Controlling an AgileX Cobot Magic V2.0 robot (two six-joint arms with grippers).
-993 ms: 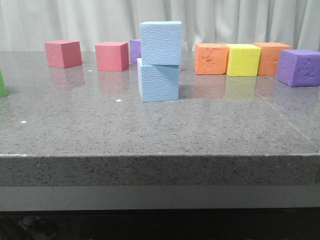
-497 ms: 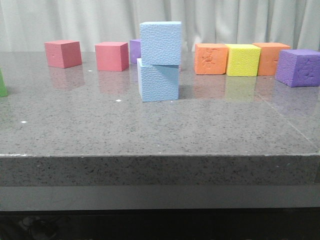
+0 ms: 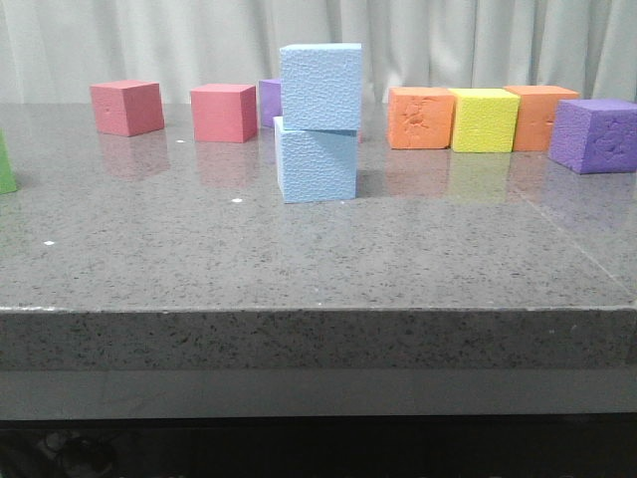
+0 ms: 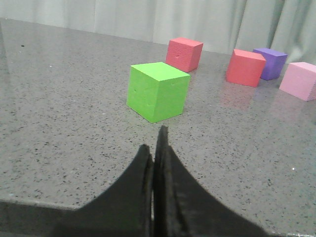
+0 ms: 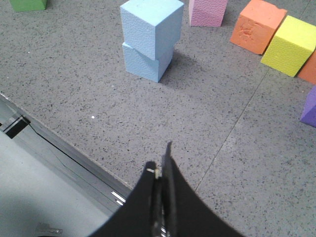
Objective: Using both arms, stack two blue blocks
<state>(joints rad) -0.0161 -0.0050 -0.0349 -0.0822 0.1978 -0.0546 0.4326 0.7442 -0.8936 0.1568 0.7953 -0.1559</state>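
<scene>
Task looks done: top blue block (image 3: 319, 87) sits on bottom blue block (image 3: 316, 163), table (image 3: 299, 269) center, top one nudged a bit to 3 o'clock. Nothing left but idle arms. Left gripper (image 4: 155, 148) pinched closed, empty, w/ green cube (image 4: 158, 91) at 12. Right gripper (image 5: 163, 168) closed, empty; stack well apart, approx 12 o'clock.

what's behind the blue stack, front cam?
Behind the upper blue block and lower blue block, the front view shows only a sliver of a purple cube. The right wrist view shows a pink cube back there, almost wholly covered in front view.
</scene>
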